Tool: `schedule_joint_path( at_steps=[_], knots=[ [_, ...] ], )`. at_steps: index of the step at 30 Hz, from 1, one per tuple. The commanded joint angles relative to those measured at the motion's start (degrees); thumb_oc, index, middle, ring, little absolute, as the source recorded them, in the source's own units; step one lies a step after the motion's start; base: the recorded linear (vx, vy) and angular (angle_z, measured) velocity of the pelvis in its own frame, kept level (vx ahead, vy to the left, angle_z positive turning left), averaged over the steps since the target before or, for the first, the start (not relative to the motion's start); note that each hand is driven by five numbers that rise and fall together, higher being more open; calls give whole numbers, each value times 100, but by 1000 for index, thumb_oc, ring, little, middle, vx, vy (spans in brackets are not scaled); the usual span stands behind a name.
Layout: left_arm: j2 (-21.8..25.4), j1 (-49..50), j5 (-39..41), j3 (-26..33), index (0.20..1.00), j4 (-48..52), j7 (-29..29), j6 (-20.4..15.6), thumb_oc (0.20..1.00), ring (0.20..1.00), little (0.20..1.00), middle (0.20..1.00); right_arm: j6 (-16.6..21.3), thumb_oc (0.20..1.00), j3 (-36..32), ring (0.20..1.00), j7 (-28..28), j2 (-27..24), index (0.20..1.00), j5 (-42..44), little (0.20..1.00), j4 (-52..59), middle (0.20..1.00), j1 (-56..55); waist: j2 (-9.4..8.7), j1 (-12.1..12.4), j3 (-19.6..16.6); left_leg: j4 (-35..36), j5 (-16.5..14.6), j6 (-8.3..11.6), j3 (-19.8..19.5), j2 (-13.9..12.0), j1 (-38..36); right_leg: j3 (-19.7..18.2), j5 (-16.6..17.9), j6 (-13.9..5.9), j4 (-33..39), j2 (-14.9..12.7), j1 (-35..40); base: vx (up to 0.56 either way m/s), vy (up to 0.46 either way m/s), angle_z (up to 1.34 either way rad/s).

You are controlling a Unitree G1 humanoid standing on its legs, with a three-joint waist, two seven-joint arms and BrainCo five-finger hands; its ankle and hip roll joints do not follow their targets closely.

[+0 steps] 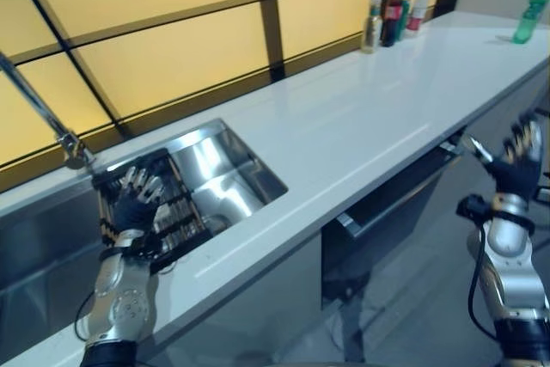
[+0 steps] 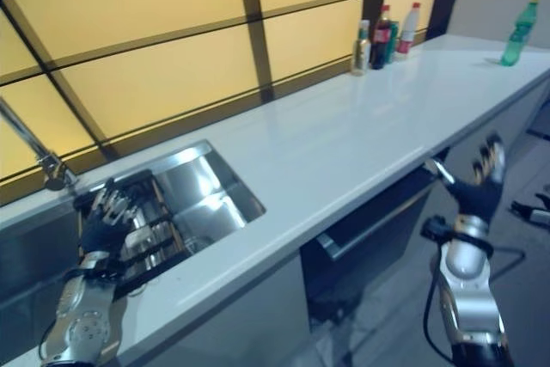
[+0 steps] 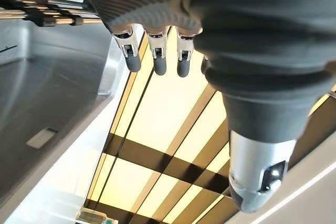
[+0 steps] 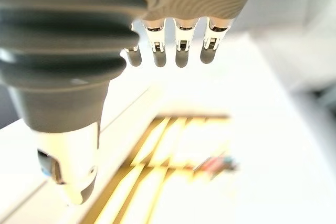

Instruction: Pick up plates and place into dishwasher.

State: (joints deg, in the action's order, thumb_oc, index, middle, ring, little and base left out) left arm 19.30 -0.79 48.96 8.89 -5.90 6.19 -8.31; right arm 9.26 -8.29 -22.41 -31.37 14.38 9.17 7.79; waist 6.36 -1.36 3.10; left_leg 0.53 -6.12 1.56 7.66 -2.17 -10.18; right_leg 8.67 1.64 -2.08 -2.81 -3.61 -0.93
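A dark dish rack [image 1: 176, 212] with metal bars sits near the middle of the steel sink [image 1: 236, 174]. My left hand [image 1: 137, 204] hovers over the rack, open with fingers [image 3: 155, 56] straight and holding nothing. Under the white counter, the dark dishwasher front [image 1: 391, 204] stands slightly ajar. My right hand [image 1: 520, 161] is raised in the air to the right of it, in front of the counter's edge, palm away from me. Its fingers [image 4: 178, 48] are straight and empty.
A long white counter [image 1: 361, 118] runs to the far right. A tap [image 1: 69, 148] stands behind the sink. Four bottles [image 1: 394, 13] stand at the back by the yellow panelled wall, and a green bottle [image 1: 530, 13] at the far right.
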Motion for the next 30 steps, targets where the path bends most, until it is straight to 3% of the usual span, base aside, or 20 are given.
schedule_joint_path(
  at_steps=[1, 7, 13, 17, 23, 30],
  knots=[
    [453, -511, -277, -174, 1000, 326, -119, -418, 1000, 1000, 1000, 1000, 671, 1000, 302, 1000, 1035, -97, 1000, -3, 1000, 316, 1000, 601, -586, 314, -222, -245, -63, -250, -128, 403, 578, 251, -674, -205, 76, -238, 575, 7, -44, 45],
    [213, -780, -471, -719, 1000, 417, -519, -195, 1000, 1000, 1000, 1000, 296, 1000, 1226, 1000, 1299, 71, 1000, -32, 1000, 264, 1000, 1241, -760, 698, -193, -268, 1, -204, -374, 352, 634, 722, -778, -141, -2, -292, 720, 18, -56, 49],
    [33, -876, -523, -951, 1000, 420, -1032, 277, 1000, 1000, 1000, 1000, -182, 1000, 2313, 1000, 1520, 641, 1000, 208, 1000, -357, 1000, 1601, -841, 1122, -129, -217, 139, -139, -732, 287, 657, 1094, -836, -77, 4, -311, 896, 36, -64, 50],
    [18, -790, -586, -1015, 1000, 462, -1154, 523, 1000, 1000, 1000, 1000, -281, 1000, 2766, 1000, 1376, 1033, 1000, 425, 1000, -903, 1000, 1515, -899, 1381, -114, -203, 226, -82, -1026, 258, 732, 1304, -881, -24, 16, -297, 976, 20, -84, 43],
    [-43, -727, -635, -1073, 1000, 316, -1191, 513, 1000, 1000, 1000, 1000, -285, 1000, 3129, 1000, 1029, 1537, 1000, 759, 1000, -2018, 1000, 1501, -903, 1617, -106, -141, 316, -13, -1258, 236, 760, 1518, -886, 29, 119, -267, 1091, 9, -52, 36],
    [6, -666, -1041, -1034, 1000, 188, -1241, 497, 1000, 1000, 1000, 1000, -238, 1000, 3113, 1000, 881, 1724, 1000, 891, 1000, -2214, 1000, 1292, -822, 1678, -113, -87, 405, 50, -1367, 193, 802, 1559, -896, 46, 138, -242, 1100, 2, -28, 7]
  ],
)
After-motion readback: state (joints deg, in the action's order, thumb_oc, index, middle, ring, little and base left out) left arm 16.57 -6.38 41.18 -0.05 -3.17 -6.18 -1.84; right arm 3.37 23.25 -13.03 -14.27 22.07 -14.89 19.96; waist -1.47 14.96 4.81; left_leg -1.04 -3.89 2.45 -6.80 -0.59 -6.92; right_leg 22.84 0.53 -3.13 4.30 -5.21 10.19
